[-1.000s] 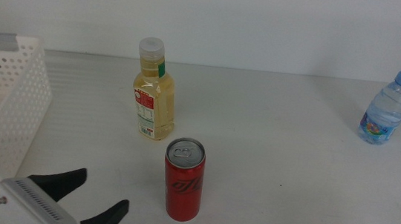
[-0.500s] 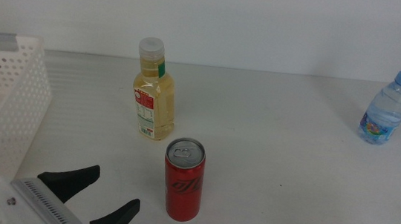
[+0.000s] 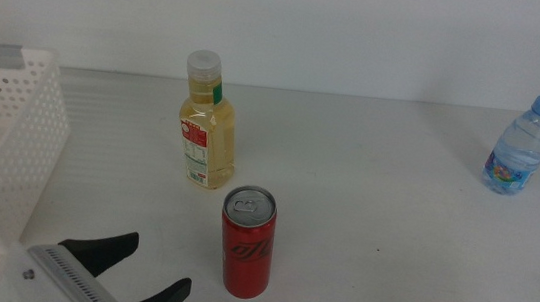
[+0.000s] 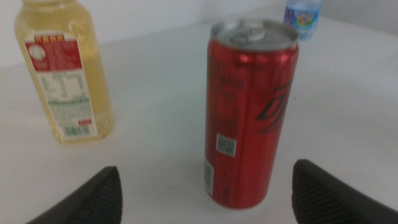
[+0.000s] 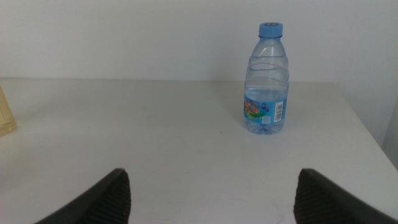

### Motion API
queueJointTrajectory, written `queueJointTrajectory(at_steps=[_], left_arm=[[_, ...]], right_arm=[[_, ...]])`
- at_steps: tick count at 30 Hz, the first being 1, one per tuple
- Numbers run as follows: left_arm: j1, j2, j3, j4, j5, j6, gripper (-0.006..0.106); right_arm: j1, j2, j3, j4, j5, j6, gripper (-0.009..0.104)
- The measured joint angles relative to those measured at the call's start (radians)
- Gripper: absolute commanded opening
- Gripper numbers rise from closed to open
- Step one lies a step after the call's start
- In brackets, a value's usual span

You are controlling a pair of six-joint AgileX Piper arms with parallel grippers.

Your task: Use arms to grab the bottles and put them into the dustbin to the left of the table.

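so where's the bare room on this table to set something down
Widest bare stretch of table: between the red can and the water bottle. Crowded at the front left: open left gripper beside the can, juice bottle behind it, dustbin at the left edge.

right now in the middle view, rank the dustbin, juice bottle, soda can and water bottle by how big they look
1. dustbin, clearly largest, though cut off by the picture's edge
2. juice bottle
3. soda can, but it stands nearer the camera, so its rank against the juice bottle is unsure
4. water bottle, smallest, and farthest right

Red can [image 3: 248, 244], white perforated dustbin [image 3: 8, 159]
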Motion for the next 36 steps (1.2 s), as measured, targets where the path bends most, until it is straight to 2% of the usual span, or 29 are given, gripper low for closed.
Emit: queueJointTrajectory(at_steps=[4,14,30,36], left_arm=[[0.000,0.056,-0.001,0.001,0.000,-0.001,0.090],[0.000,0.173,-0.014,0.104,-0.003,0.030,0.090],[0.000,0.261,-0.204,0.101,-0.004,0.014,0.090],[0.000,0.334,-0.271,0.135,-0.004,-0.004,0.090]], right_arm=[[0.000,0.000,0.000,0.000,0.000,0.000,0.072],[0.000,0.000,0.000,0.000,0.000,0.000,0.072],[0.000,0.000,0.000,0.000,0.000,0.000,0.072],[0.000,0.000,0.000,0.000,0.000,0.000,0.072]])
